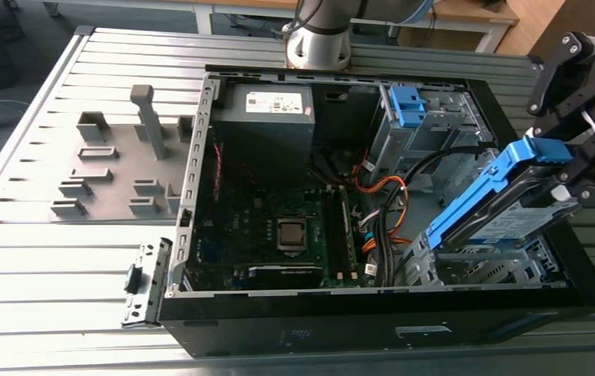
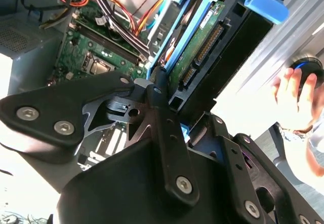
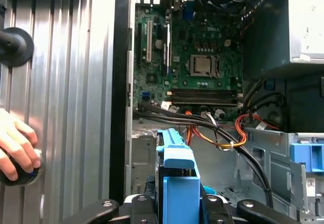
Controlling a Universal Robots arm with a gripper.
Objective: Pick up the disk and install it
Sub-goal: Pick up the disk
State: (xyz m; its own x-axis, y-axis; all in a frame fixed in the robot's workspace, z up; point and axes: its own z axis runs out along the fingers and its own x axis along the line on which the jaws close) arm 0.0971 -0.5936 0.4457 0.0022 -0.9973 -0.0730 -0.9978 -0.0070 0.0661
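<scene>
Our black gripper (image 1: 572,178) clamps the blue-framed silver metal disk (image 1: 501,210), tilted lengthwise over the grey metal cage (image 1: 482,265), lower right.

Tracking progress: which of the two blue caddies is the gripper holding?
The tilted one framing the disk, clamped in the gripper at the exterior view's right. The other blue caddy sits in a bay, apart from it.

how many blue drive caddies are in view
2: one framing the disk, held tilted in the pincer; one blue caddy seated in the far drive bay. Others may be hidden.
</scene>
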